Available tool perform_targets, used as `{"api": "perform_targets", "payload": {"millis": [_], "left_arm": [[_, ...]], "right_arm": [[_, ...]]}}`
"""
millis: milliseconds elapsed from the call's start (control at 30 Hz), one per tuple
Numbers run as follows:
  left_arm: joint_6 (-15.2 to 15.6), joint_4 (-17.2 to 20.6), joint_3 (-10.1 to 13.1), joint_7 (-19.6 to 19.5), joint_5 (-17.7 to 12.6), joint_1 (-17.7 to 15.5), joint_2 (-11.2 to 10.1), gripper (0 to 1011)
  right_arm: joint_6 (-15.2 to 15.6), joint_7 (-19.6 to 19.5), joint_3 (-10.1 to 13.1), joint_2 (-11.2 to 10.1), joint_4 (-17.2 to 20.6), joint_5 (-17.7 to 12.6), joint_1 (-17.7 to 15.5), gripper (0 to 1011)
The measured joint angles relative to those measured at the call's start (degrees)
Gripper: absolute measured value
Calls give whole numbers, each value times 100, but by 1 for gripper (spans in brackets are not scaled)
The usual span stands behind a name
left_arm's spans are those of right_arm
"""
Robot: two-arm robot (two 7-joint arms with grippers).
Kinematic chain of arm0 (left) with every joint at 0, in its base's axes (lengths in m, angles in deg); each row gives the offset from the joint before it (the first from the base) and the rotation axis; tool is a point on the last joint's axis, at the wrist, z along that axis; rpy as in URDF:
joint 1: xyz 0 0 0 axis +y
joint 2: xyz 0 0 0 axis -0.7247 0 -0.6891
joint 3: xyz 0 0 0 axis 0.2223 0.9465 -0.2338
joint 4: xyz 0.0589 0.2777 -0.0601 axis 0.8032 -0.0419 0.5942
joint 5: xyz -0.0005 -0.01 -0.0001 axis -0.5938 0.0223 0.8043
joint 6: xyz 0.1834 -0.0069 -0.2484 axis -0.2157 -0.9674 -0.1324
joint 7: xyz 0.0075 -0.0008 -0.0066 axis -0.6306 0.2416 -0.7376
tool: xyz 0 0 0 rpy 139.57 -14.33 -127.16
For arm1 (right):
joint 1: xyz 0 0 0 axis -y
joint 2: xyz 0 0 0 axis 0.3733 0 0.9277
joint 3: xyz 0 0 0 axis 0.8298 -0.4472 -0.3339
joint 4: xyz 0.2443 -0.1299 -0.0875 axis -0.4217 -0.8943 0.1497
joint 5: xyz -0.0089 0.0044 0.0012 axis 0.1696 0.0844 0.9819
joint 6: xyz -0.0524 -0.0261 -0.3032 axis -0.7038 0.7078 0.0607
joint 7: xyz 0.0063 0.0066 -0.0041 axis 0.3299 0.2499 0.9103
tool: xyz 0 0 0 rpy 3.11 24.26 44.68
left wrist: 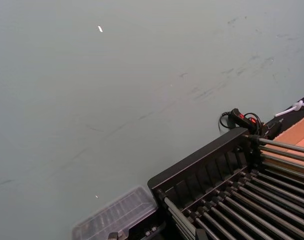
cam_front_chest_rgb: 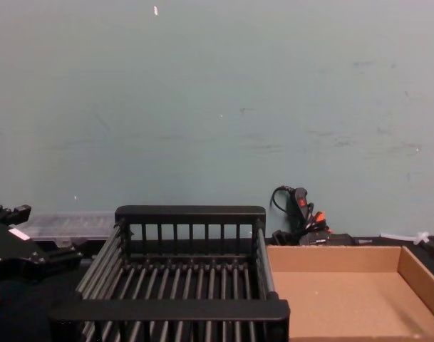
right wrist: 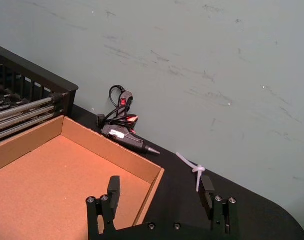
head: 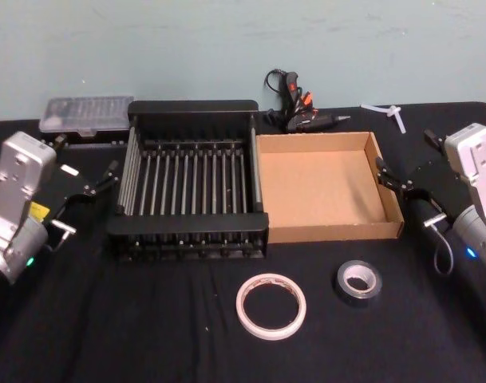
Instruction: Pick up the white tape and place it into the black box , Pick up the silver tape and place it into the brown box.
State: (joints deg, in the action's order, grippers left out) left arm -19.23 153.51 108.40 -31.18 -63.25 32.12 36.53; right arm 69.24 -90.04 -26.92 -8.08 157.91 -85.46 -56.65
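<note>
Lying flat near the desk's front edge: white tape (head: pixel 270 306) and silver tape (head: pixel 358 281), apart. Behind them, touching: black box (head: pixel 191 109), brown box (head: pixel 332 232) (both bare inside). Flanking, raised: left end effector (head: pixel 104 177), right end effector (right wrist: pixel 160 196), fingers spread, holding nothing.

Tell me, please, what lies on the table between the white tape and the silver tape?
Nothing: in the head view, only bare black cloth separates the white tape from the silver tape.
</note>
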Motion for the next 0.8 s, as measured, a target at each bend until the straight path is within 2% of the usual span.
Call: {"api": "perform_targets", "payload": {"millis": [400, 800], "left_arm": [[0, 0, 0, 0, 0, 0, 0, 1001], [0, 0, 0, 0, 0, 0, 0, 1001]], "right_arm": [[-41, 159, 137, 89, -9, -15, -34, 1003], [40, 467, 438, 131, 304, -349, -374, 1002]]}}
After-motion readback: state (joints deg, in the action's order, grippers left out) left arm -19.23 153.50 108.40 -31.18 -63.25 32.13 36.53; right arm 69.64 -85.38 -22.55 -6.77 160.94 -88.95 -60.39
